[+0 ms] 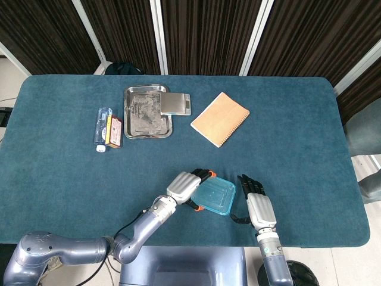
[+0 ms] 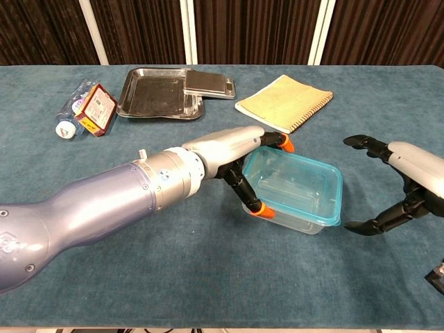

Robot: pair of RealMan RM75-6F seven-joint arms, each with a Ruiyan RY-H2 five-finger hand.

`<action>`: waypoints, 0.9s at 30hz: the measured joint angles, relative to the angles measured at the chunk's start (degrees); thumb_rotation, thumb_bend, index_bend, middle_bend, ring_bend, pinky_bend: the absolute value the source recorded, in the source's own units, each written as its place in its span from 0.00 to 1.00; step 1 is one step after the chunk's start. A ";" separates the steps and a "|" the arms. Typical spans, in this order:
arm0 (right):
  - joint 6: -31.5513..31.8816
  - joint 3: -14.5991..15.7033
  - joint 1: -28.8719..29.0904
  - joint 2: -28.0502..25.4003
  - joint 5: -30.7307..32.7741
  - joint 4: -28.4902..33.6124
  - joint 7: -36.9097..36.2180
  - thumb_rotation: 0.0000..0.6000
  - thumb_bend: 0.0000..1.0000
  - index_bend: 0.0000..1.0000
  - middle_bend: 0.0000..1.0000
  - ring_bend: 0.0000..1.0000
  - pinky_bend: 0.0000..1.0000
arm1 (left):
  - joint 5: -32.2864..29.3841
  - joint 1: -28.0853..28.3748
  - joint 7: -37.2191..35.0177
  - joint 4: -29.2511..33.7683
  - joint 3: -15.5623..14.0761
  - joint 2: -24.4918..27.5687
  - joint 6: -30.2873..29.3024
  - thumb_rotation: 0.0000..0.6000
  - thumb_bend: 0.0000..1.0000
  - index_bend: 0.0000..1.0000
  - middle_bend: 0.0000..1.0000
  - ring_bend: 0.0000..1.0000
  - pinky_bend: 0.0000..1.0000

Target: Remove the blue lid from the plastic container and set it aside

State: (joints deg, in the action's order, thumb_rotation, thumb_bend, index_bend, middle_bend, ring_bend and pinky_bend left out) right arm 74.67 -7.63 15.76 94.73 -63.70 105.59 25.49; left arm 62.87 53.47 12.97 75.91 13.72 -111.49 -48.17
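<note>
— Nearest on the desk (image 1: 59, 196)?
— Left hand (image 1: 186, 186), at 6 o'clock of the desk, just at 9 o'clock of the plastic container (image 1: 212, 196). Fingers (image 2: 255, 206) with orange tips clasping the container's left end, from the far and near sides.
— And the blue lid (image 2: 326, 217)?
— Seated on the container, seen as a blue rim around the clear walls. Container resting on the blue cloth, between the two hands.
— Right hand (image 1: 257, 202)?
— At 3 o'clock of the container, just beside it, not touching in the chest view. Black fingers (image 2: 368, 144) spread and curved, palm turned toward the container, nothing inside: open, approaching.
— Farther away?
— Notebook (image 1: 219, 118) with spiral edge at 12 o'clock of the container, well apart. Metal tray (image 1: 146, 111) at 11 o'clock, with a small grey scale (image 1: 175, 104) touching its right upper corner, partly over the rim. At 9 o'clock of the tray, water bottle (image 1: 102, 127) lying flat, white cap toward the near side, and a red box (image 1: 115, 131) just against it.
— Behind the desk?
— Dark curtain (image 1: 202, 30) with white posts.
</note>
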 measured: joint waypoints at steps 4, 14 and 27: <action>0.15 0.41 0.21 0.52 0.16 0.61 0.71 1.00 0.25 0.00 0.00 0.00 0.00 | 0.25 -0.16 -0.07 -0.10 0.05 -0.15 -0.57 1.00 0.25 0.27 0.37 0.34 0.55; 0.87 0.99 0.36 2.11 0.82 1.21 1.24 1.00 0.25 0.00 0.00 0.00 0.00 | 0.57 -0.30 -0.07 -0.25 -0.15 -0.87 -1.08 1.00 0.25 0.27 0.37 0.34 0.55; 2.33 -0.09 0.84 3.61 1.09 1.20 1.34 1.00 0.25 0.00 0.00 0.00 0.00 | 0.45 -0.48 -0.11 0.24 -0.33 -0.31 -0.58 1.00 0.25 0.27 0.37 0.34 0.55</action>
State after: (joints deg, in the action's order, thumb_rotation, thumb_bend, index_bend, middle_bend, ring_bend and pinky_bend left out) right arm 77.00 -7.73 16.59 98.34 -62.61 106.80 26.83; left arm 63.32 52.98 12.86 76.15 13.39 -111.80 -48.75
